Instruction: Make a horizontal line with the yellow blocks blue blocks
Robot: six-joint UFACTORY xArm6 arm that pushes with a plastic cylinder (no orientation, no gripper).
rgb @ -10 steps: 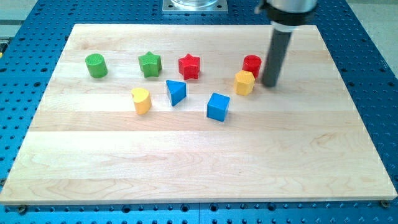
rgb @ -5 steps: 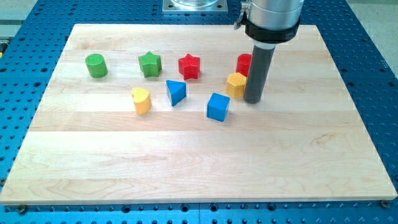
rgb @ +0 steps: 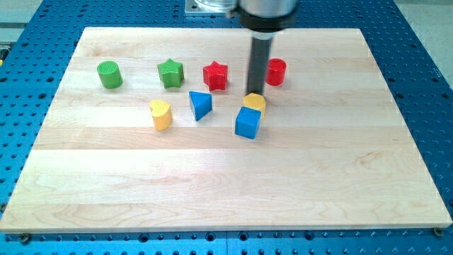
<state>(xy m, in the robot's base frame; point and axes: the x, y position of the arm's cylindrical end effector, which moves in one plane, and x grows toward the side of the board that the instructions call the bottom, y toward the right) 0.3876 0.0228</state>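
My tip (rgb: 255,93) stands just above the yellow block (rgb: 254,102), touching or nearly touching its top edge. That yellow block rests against the top of the blue cube (rgb: 248,122). A blue triangular block (rgb: 200,105) lies to the left of them. A yellow heart-shaped block (rgb: 161,114) lies further left. These blocks sit roughly across the middle of the wooden board (rgb: 226,184).
A green cylinder (rgb: 109,74), a green star (rgb: 170,73), a red star (rgb: 215,75) and a red cylinder (rgb: 275,71) form a row nearer the view's top. The rod passes between the red star and red cylinder.
The rod moved from the right of the yellow block to above it, toward the view's left. The yellow block slid left and down, against the blue cube.
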